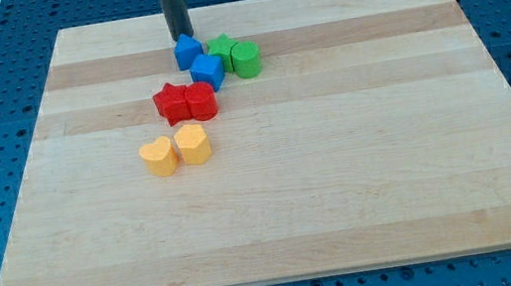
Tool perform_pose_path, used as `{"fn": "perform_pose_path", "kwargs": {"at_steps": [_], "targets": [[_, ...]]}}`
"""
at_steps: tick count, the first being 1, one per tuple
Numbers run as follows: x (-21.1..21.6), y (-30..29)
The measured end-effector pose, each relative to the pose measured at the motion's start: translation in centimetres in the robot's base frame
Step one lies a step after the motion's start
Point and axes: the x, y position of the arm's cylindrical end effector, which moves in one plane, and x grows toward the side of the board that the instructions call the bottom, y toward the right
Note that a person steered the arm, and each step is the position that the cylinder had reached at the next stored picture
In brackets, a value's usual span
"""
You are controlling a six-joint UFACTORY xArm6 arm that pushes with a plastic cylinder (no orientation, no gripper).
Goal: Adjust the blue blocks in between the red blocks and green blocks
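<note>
The rod comes down from the top edge of the frame, left of centre. My tip (182, 37) has no jaws to open or close and holds nothing; it rests on the board (340, 171) at the upper edge of the upper blue block (187, 51), touching it or very nearly so.

All blocks lie in the upper left-centre of the frame, in a loose chain running down and to the left.

- Blue pair: the upper blue block sits just below my tip. The blue cube (207, 70) lies just below and right of it, the two close together or touching at a corner.
- Green pair: the green star (221, 49) and the green cylinder (246, 59) lie right of the blue blocks, touching each other. The star is just beside both blue blocks.
- Red pair: the red star (170, 103) and the red block (201, 101) lie side by side, touching, just below and left of the blue cube.
- Yellow pair: the yellow heart (158, 158) and the yellow block (193, 144) lie side by side further down and left, apart from the red pair.

The blue cube stands between the red pair and the green pair; the upper blue block is beside the green star, apart from the red pair.
</note>
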Motion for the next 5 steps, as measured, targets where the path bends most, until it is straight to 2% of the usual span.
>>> {"fn": "perform_pose_path", "kwargs": {"at_steps": [2, 3, 5], "targets": [[2.8, -0.8], [2.8, -1.3], [5.5, 0.5]]}}
